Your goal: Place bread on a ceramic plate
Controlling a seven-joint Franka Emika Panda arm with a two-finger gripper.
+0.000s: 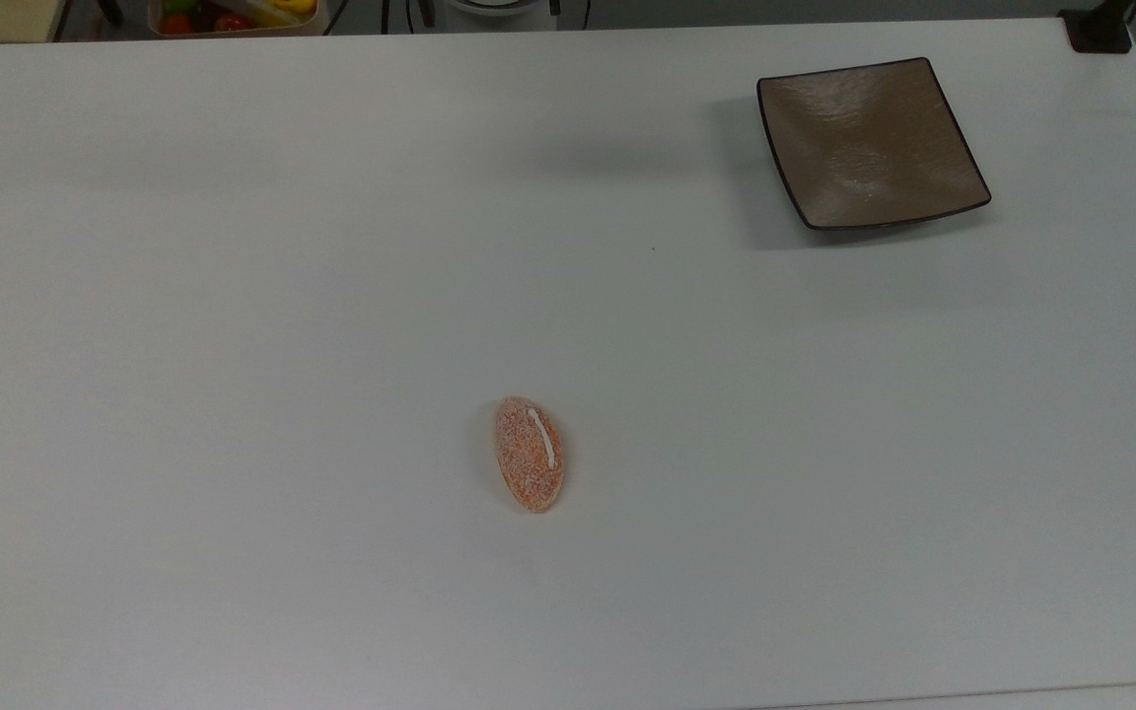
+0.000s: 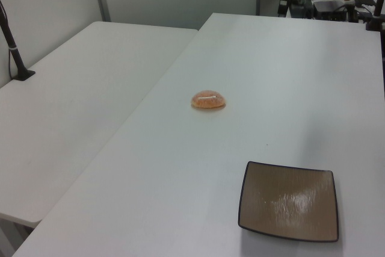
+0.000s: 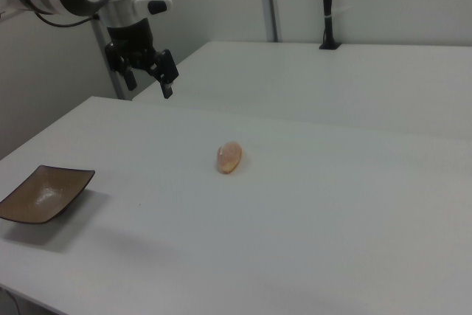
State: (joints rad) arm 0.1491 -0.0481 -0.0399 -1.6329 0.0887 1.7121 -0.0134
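The bread (image 1: 529, 454) lies alone mid-bench (image 1: 233, 296), well apart from the bare ceramic plate (image 1: 872, 143) near a corner, while the claw (image 3: 151, 77) hangs released high above, likely since no approach to pick it has begun.

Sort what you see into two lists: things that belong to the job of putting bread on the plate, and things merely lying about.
Belonging to the job:
- the bread, lying on the white table
- the ceramic plate, bare, apart from the bread
- the tool, open, raised above the table

Lying about:
- a tub of colourful items beyond the table's far edge
- a black post on the neighbouring table
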